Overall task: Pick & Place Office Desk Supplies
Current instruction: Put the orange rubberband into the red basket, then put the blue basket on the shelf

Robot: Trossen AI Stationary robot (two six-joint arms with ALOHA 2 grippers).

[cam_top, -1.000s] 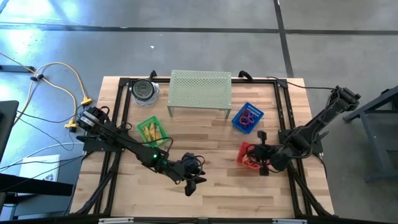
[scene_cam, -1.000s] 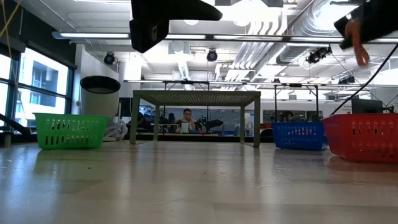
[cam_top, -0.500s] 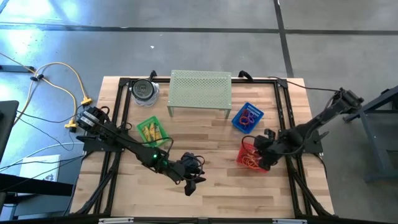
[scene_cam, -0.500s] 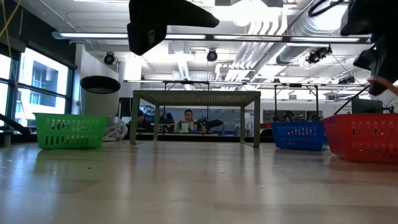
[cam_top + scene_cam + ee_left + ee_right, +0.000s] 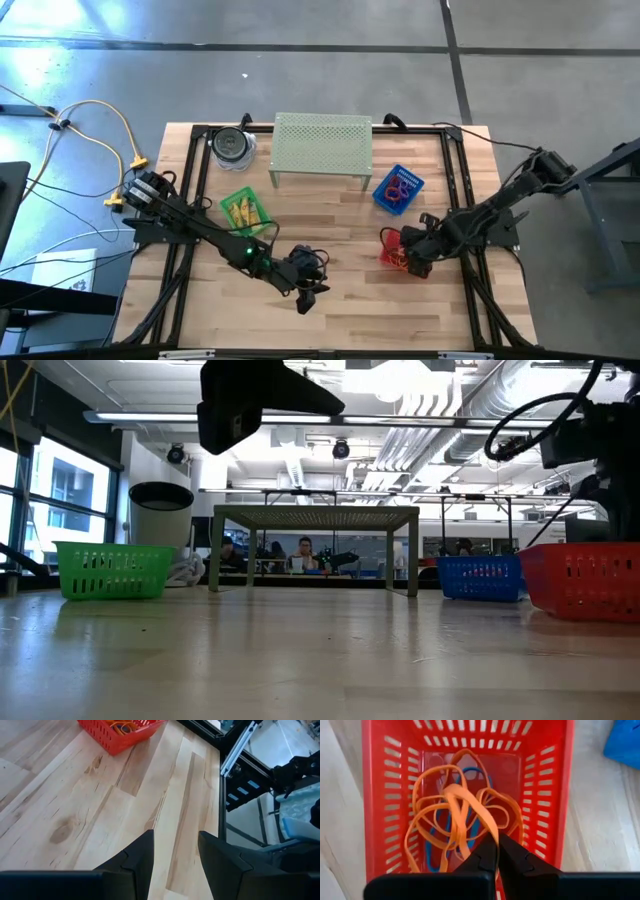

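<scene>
The red basket [image 5: 584, 575] runs off the low view's right edge, and the right arm covers most of it from above. Bands in the blue basket [image 5: 397, 189] and yellow pieces in the green basket [image 5: 245, 211] are too small to count. The left gripper [image 5: 262, 398] is cropped at the top edge.

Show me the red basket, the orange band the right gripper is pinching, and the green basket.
red basket [image 5: 375, 805], right wrist view, on its side wall.
orange band [image 5: 470, 810], right wrist view, on the strand above the shut fingertips.
green basket [image 5: 110, 570], low view, on its front wall.
</scene>
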